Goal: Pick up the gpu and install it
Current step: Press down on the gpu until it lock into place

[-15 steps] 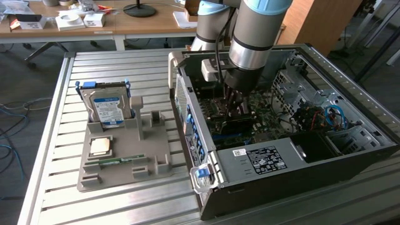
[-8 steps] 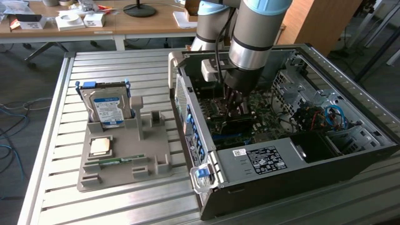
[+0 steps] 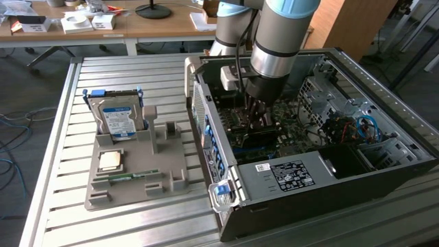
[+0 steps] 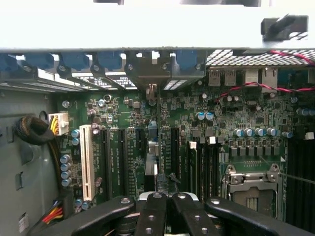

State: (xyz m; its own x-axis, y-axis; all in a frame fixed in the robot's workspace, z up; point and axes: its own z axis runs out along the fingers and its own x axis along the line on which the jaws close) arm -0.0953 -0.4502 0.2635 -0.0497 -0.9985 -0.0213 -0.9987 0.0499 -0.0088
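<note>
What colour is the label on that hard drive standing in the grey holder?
Blue and white; the hard drive shows best in the exterior view.

Robotics lab / test workshop. Slatted aluminium bench (image 3: 61, 170) carries an open PC case (image 3: 329, 206) and a grey parts fixture (image 3: 130, 180) with a hard drive (image 3: 118, 119). Wooden desk (image 3: 151, 25) behind holds small boxes (image 3: 75, 23); loose cables (image 3: 14, 134) on the floor.

A slatted metal table (image 3: 61, 154) carries a grey parts holder (image 3: 137, 175); beside it, an open computer case (image 3: 322, 170).
</note>
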